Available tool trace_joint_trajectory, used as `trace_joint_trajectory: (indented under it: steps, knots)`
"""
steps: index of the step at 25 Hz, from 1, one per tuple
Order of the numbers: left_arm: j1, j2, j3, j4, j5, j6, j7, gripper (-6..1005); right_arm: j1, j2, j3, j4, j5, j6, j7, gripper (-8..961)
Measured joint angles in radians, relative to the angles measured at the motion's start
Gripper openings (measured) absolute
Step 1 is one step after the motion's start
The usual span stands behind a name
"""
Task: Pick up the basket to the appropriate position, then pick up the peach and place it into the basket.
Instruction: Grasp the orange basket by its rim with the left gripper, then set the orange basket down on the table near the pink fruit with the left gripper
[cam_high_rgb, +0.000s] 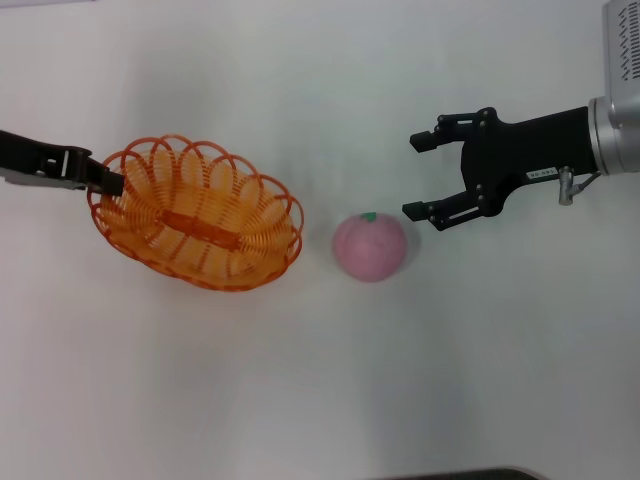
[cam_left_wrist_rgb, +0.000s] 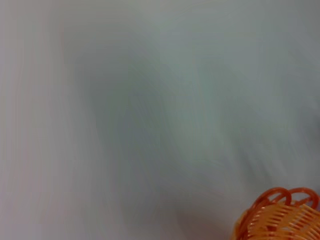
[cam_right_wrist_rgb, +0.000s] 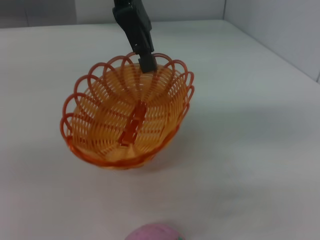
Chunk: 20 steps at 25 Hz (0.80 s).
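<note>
Peach (cam_high_rgb: 369, 247) is sat mid-desk (cam_high_rgb: 320, 400), just right of the basket (cam_high_rgb: 195, 213). Basket is pinched at its left rim by the left gripper (cam_high_rgb: 108, 181), tilted. Right gripper (cam_high_rgb: 418, 176) is held wide open, empty, just right of peach.

- No text, brand or number can be read anywhere.
- The right gripper (cam_high_rgb: 412, 176) carries a small white label on its black body near the wrist, but its printing is too small to make out.
- The basket (cam_high_rgb: 195, 213) and the peach (cam_high_rgb: 369, 247) bear no writing.
</note>
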Motion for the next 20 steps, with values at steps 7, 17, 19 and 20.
trace_joint_trajectory:
  steps: [7, 17, 19, 20]
  knots:
    - [0.043, 0.006, -0.079, -0.041, -0.012, -0.004, -0.073, 58, 0.002, 0.002, -0.003, -0.011, 0.000, 0.007, 0.000, 917]
    - [0.117, -0.056, -0.103, 0.008, -0.072, -0.026, -0.095, 56, 0.007, 0.006, -0.004, -0.012, 0.002, 0.010, 0.001, 916]
    - [0.125, -0.071, -0.103, 0.020, -0.074, -0.029, -0.095, 55, 0.007, 0.006, -0.002, -0.012, 0.002, 0.010, 0.001, 916]
    - [0.128, -0.077, -0.103, 0.024, -0.074, -0.031, -0.095, 55, 0.008, 0.006, -0.001, -0.012, 0.002, 0.010, 0.001, 916]
